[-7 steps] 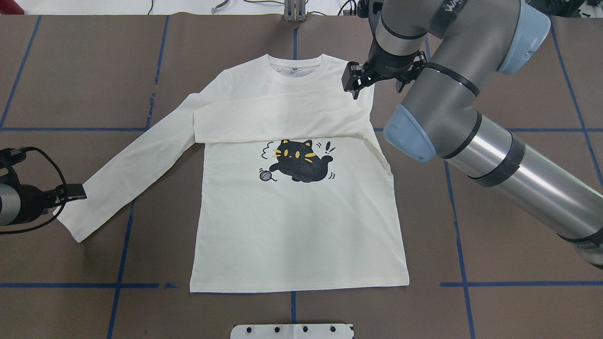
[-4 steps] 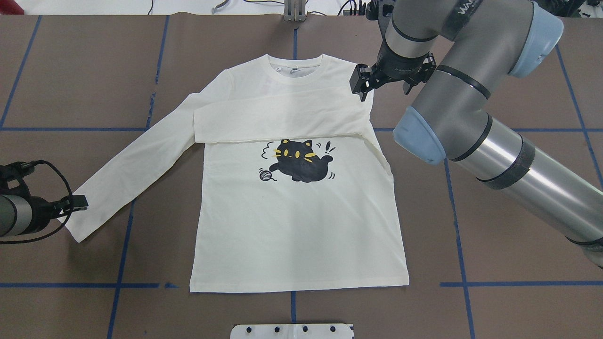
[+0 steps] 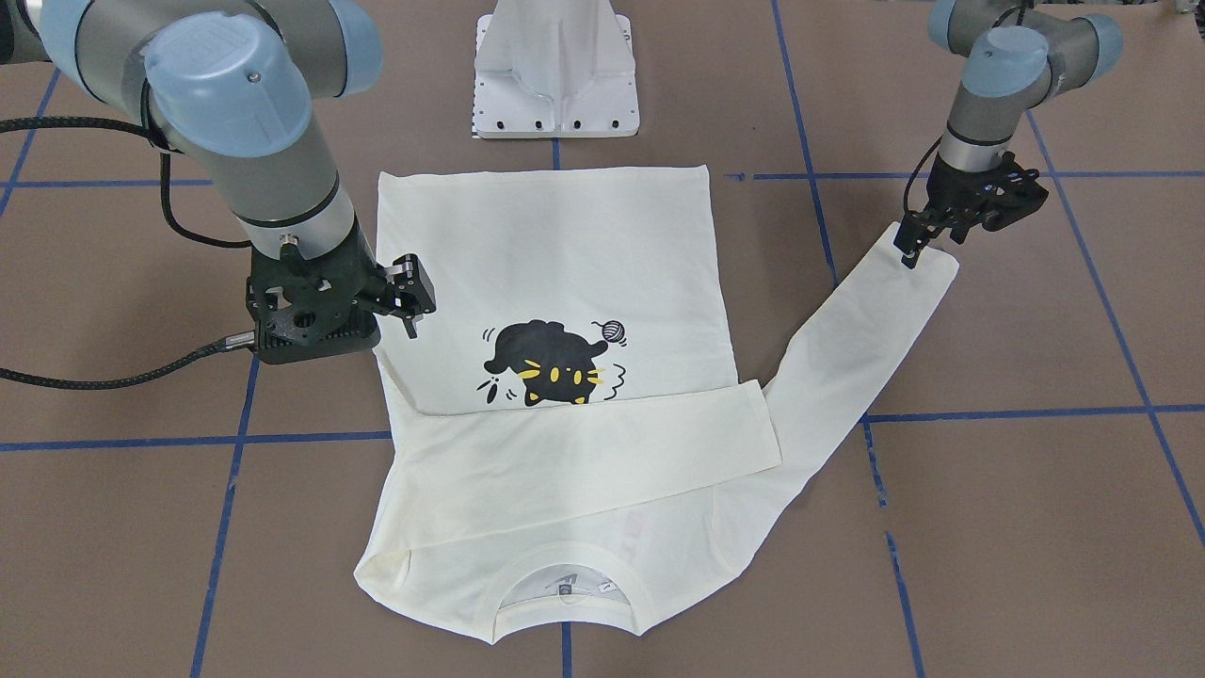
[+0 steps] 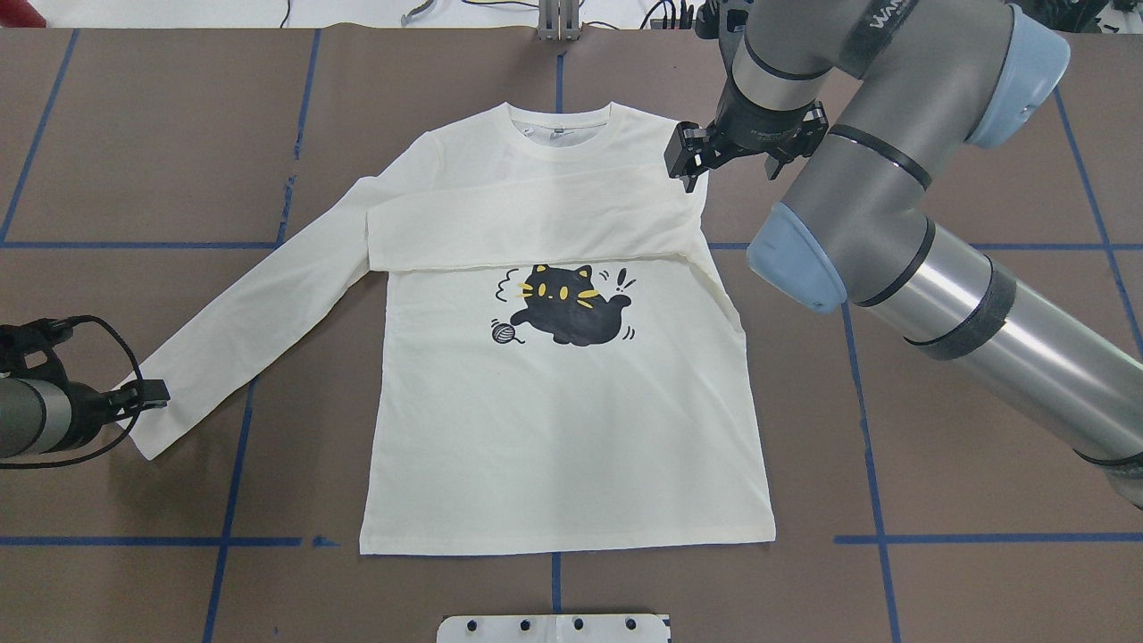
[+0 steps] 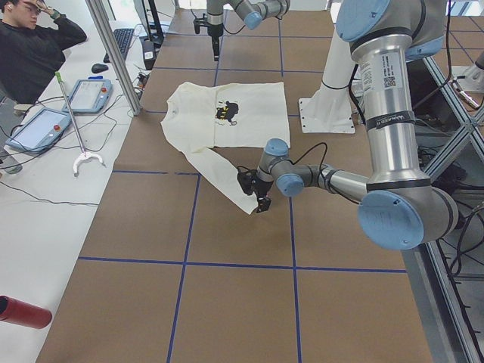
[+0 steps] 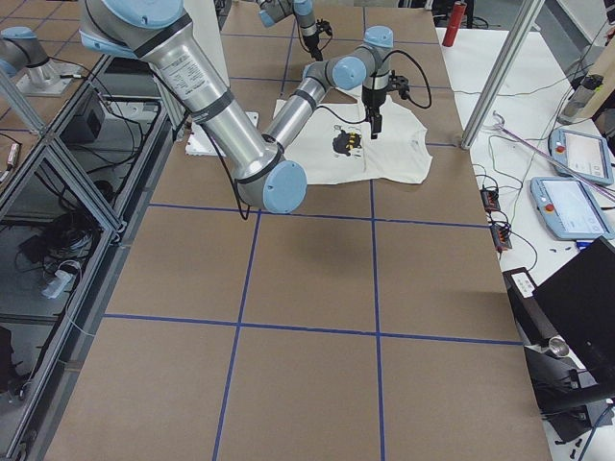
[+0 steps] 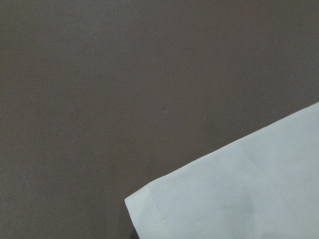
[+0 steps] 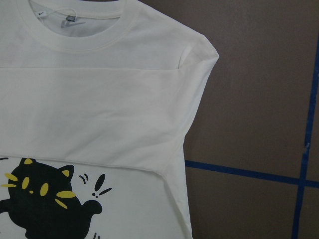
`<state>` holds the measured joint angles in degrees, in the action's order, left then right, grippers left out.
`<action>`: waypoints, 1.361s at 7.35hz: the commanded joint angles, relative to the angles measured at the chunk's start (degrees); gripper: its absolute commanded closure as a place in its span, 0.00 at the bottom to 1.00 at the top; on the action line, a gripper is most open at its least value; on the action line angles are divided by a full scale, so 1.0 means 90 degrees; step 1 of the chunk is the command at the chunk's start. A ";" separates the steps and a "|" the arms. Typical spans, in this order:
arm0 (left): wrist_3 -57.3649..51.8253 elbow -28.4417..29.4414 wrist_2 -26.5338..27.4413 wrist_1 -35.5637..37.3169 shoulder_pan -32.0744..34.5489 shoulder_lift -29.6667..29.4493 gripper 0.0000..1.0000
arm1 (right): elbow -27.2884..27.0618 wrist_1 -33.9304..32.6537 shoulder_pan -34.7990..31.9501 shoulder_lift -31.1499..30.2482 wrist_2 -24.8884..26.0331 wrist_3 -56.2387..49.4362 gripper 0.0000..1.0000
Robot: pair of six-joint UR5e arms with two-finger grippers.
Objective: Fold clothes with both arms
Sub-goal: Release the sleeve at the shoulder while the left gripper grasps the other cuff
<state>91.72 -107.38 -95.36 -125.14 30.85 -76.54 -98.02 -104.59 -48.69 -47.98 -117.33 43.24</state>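
The cream-white shirt [image 4: 563,420] lies flat, print side up, with the black cat [image 4: 567,308] showing. One sleeve is folded across the chest [image 4: 527,228]. The other sleeve [image 4: 259,330] stretches out flat towards my left arm. My left gripper [image 4: 150,393] is low at that sleeve's cuff [image 3: 927,259], holds nothing and looks open. The left wrist view shows only the cuff corner [image 7: 234,194] on the mat. My right gripper [image 4: 688,165] hovers open and empty over the shirt's shoulder [image 8: 199,55], where the sleeve is folded in.
The brown mat [image 4: 938,402] carries blue tape lines [image 4: 871,446]. The white pedestal base [image 3: 555,71] stands at the shirt's hem side. An operator sits beyond the table's far side [image 5: 34,41], next to tablets [image 5: 87,94].
My left gripper has moved towards the robot along the cuff and come lower; the sleeve has stayed put. My right gripper has shifted a little to the right, off the chest towards the shoulder edge.
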 commanded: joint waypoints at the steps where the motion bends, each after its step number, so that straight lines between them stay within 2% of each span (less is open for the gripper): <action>1: 0.0198 0.0007 0.0000 -0.0070 -0.0078 -0.0002 0.08 | -0.0017 0.0000 0.0000 -0.0001 0.0000 0.0001 0.00; 5: 0.0375 -0.0041 0.0000 -0.0051 -0.0137 -0.0070 0.60 | -0.0026 0.0000 -0.0010 0.0009 -0.0049 0.0001 0.00; 8: 0.0375 -0.0158 -0.0039 -0.0041 -0.0137 -0.0089 0.85 | -0.0036 0.0000 -0.0020 0.0009 -0.0068 0.0001 0.00; 10: 0.0326 -0.0576 -0.0069 0.0191 -0.0127 -0.0099 1.00 | -0.0036 0.0000 -0.0029 -0.0001 -0.0068 0.0001 0.00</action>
<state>94.96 -110.33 -95.83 -124.81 29.63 -77.36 -98.35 -104.59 -48.91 -47.93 -117.93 43.24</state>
